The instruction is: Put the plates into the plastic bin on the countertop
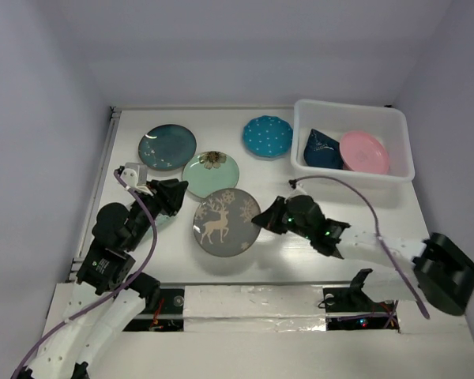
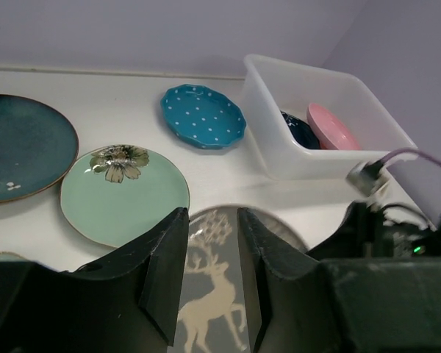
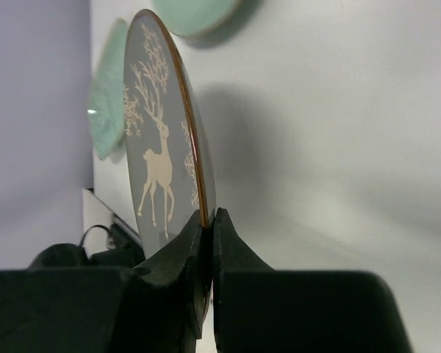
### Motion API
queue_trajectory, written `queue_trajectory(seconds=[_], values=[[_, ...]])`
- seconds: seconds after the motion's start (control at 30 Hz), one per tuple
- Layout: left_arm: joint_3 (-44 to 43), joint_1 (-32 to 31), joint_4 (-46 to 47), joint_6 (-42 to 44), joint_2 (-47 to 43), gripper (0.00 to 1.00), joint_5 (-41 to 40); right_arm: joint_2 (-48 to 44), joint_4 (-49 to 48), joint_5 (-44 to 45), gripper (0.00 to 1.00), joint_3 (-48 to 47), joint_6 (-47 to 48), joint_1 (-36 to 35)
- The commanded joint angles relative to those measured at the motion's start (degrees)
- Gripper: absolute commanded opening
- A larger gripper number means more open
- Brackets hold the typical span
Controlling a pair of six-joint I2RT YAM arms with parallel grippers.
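Reindeer plate [image 1: 225,223] pinched at rim by right gripper [image 3: 208,213]; left gripper [image 2: 212,220] spread

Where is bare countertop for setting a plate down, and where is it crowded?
Bare: the front strip, nearer than the plates; the patch before the plastic bin. Crowded: around mint plate and reindeer plate.

White arm links [image 1: 110,320], black joints [image 1: 110,264], purple cables [image 1: 153,233]

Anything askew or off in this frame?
Mild only: in the translucent white plastic bin, the navy shell-shaped plate sits tilted rather than flat, beside the pink round plate. The grey reindeer plate is tipped only because the right gripper pinches its rim. No breakage visible.
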State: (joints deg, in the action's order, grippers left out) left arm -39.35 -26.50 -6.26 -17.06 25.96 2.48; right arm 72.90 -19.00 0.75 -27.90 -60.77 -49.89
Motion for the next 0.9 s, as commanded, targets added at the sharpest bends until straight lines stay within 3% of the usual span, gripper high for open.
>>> queue_trajectory(seconds=[0.0,0.13,0.23,0.53,0.67,0.87], values=[[-1.43,0.31,2.57,-0.34,-0.73,0.30,-0.20,-12.48,4.48,3.82,0.00,-9.79,3.81,3.64],[-1.25,0.31,2.48,-0.34,-1.34,0.31,-0.11,-19.28,8.09,-2.05,0.00,-15.94,7.50,15.41],[-1.25,0.31,2.48,-0.34,-1.78,0.31,-0.11,-20.52,14.68,-1.02,0.00,-23.58,12.51,24.90],[-1.16,0.31,2.57,-0.43,-2.58,0.32,0.33,-12.71,21.20,-4.70,0.00,-35.90,17.53,52.31],[-1.25,0.31,2.57,-0.43,-2.75,0.32,0.42,-7.79,19.62,-9.36,0.00,-35.99,17.09,60.32],[-1.25,0.31,2.48,-0.34,-2.66,0.32,0.33,-1.90,19.62,-13.14,0.00,-36.44,18.06,65.61]])
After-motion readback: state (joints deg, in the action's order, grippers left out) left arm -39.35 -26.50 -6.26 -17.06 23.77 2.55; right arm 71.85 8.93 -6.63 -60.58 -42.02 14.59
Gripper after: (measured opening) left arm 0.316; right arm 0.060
